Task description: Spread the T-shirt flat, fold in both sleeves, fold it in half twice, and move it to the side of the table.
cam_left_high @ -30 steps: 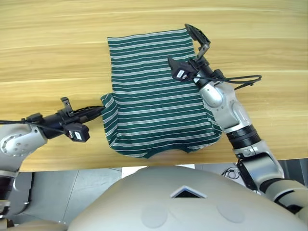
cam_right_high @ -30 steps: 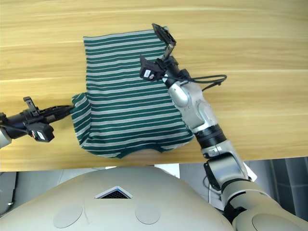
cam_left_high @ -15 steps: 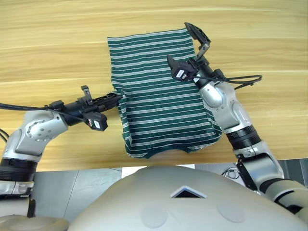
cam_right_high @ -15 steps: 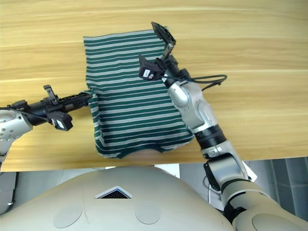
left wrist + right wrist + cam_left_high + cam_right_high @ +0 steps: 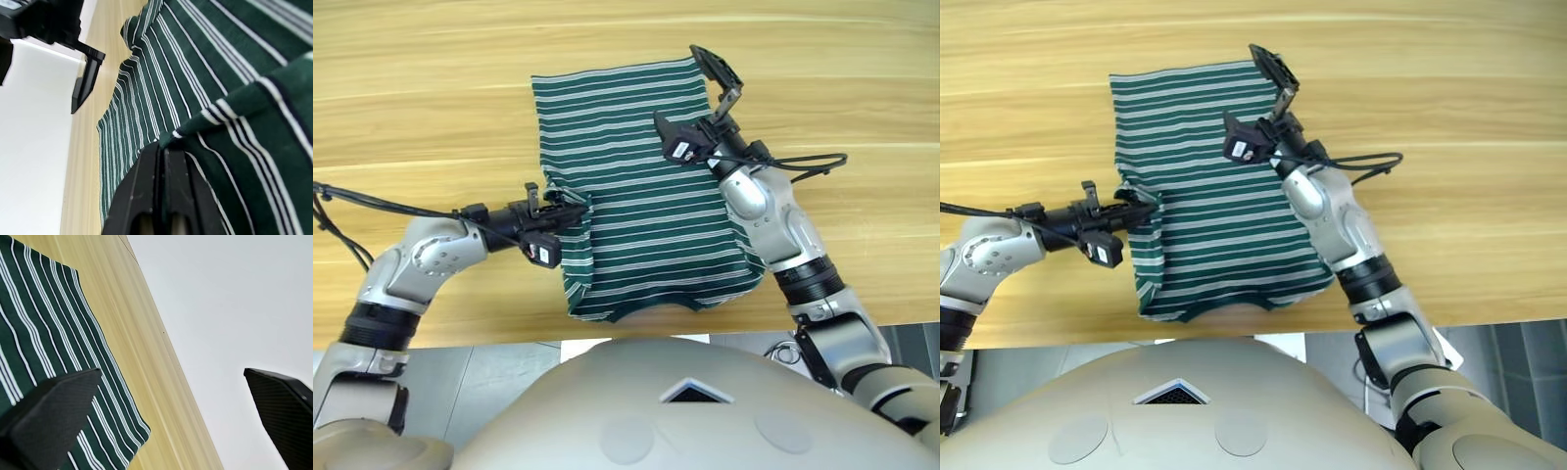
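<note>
Carrying the sleeve [image 5: 578, 235] inward, the left gripper [image 5: 578, 207] now pinches it over the shirt [image 5: 636, 147], which lies flat on the table [image 5: 411, 98] beyond its fingertips [image 5: 146, 186]. Spread fingers [image 5: 707, 61] of the right gripper [image 5: 722, 80] hover over the far corner; lay the fold straight before releasing.

Left arm [image 5: 423, 257] and right arm [image 5: 771, 211] are silver-grey shells with black wrists and trailing black cables [image 5: 808, 162].
</note>
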Available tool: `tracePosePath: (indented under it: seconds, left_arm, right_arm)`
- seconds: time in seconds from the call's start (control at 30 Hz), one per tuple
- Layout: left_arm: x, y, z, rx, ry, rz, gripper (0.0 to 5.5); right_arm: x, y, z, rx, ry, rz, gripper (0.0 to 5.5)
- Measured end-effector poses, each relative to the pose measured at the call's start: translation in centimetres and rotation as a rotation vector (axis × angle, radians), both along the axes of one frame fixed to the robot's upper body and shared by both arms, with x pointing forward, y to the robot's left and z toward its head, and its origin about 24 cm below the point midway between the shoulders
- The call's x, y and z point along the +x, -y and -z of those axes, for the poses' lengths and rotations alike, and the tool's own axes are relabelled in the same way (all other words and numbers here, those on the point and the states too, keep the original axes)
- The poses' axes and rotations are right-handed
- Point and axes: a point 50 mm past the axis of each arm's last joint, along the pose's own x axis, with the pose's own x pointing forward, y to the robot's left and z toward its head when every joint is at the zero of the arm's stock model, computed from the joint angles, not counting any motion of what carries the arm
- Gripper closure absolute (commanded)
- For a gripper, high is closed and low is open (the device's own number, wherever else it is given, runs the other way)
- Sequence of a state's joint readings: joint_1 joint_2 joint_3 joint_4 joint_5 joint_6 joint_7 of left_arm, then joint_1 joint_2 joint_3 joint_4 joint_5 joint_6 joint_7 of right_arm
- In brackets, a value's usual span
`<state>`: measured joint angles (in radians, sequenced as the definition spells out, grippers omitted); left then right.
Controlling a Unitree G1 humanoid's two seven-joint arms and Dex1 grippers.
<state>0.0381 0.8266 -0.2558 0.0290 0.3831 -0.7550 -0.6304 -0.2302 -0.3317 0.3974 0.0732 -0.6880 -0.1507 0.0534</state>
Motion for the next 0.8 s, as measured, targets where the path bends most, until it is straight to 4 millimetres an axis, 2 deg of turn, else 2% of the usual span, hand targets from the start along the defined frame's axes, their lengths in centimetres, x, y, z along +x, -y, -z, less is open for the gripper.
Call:
tracePosePath:
  seconds: [0.2,0.4,0.57,0.7,0.73,0.77,0.8]
  left_arm:
    - [0.4,0.5,0.8,0.027,-0.048,0.011,5.46]
    - [-0.2,0.9,1.7,0.079,-0.126,0.052,4.63]
    - [-0.1,1.0,1.4,0.054,-0.136,0.055,3.83]
    - [0.1,1.6,1.2,0.016,-0.116,0.044,3.16]
    - [0.1,1.8,1.1,0.004,-0.107,0.045,2.91]
    - [0.2,2.0,1.0,-0.005,-0.102,0.048,2.89]
    - [0.2,2.1,0.9,-0.009,-0.095,0.049,2.89]
  right_arm:
    - [0.0,0.0,-0.3,0.005,0.011,-0.002,0.1]
    - [0.0,0.0,-0.5,0.007,0.017,-0.003,0.1]
    - [0.0,0.1,-0.7,0.005,0.023,-0.002,0.1]
    - [-0.1,3.4,-1.8,-0.047,0.056,0.073,0.1]
    - [-0.4,5.2,-2.6,-0.093,0.075,0.105,0.1]
    - [-0.9,7.7,-3.4,-0.156,0.077,0.147,0.1]
    - [-1.3,9.3,-3.7,-0.207,0.067,0.168,0.1]
